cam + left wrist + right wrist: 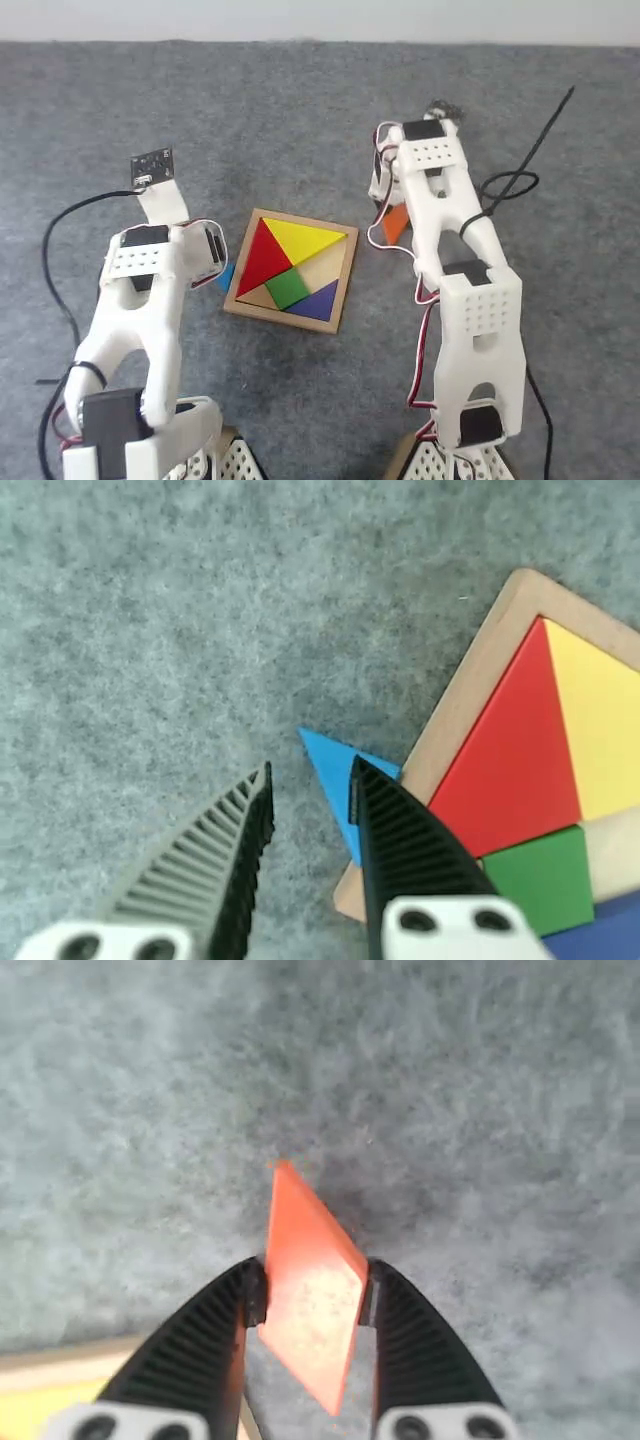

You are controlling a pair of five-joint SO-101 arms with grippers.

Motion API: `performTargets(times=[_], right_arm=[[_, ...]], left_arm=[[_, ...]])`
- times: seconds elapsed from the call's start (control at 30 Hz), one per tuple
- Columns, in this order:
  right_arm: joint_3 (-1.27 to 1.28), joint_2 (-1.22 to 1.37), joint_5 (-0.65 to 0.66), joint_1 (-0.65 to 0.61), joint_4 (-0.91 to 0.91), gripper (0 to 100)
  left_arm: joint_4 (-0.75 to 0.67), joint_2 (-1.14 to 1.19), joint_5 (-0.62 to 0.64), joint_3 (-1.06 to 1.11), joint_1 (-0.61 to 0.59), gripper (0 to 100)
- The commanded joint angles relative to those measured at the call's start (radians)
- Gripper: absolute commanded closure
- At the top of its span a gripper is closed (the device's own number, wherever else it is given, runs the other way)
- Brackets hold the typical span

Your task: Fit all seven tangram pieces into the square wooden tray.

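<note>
left tool (310,770) parted, angled down over blue triangle (338,785) beside tray (470,670) | right tool (312,1288) clamping orange piece (302,1240)

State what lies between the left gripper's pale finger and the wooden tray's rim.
The left wrist view shows a blue triangle lying on the grey carpet there, beside the wooden tray, partly hidden by the dark finger of the left gripper.
</note>
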Motion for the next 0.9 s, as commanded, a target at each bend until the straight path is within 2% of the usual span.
performTargets(times=[0.0, 0.17, 0.3, 0.7, 0.87], right_arm=[[-0.164, -0.015, 0.080, 0.019, 0.110, 97.2], [-0.341, -0.015, 0.190, 0.012, 0.282, 97.2], [-0.399, -0.056, 0.267, 0.016, 0.306, 97.6], [-0.187, -0.466, 0.400, 0.021, 0.298, 97.6], [-0.133, -0.541, 0.445, 0.010, 0.298, 97.6]], left_arm=[[0.005, -0.051, -0.009, -0.012, -0.008, 87], [0.005, -0.051, -0.008, -0.012, -0.008, 87], [0.005, -0.049, -0.008, -0.012, -0.008, 87], [0.003, -0.049, -0.006, -0.012, -0.008, 87], [0.003, -0.049, -0.006, -0.012, -0.008, 87]])
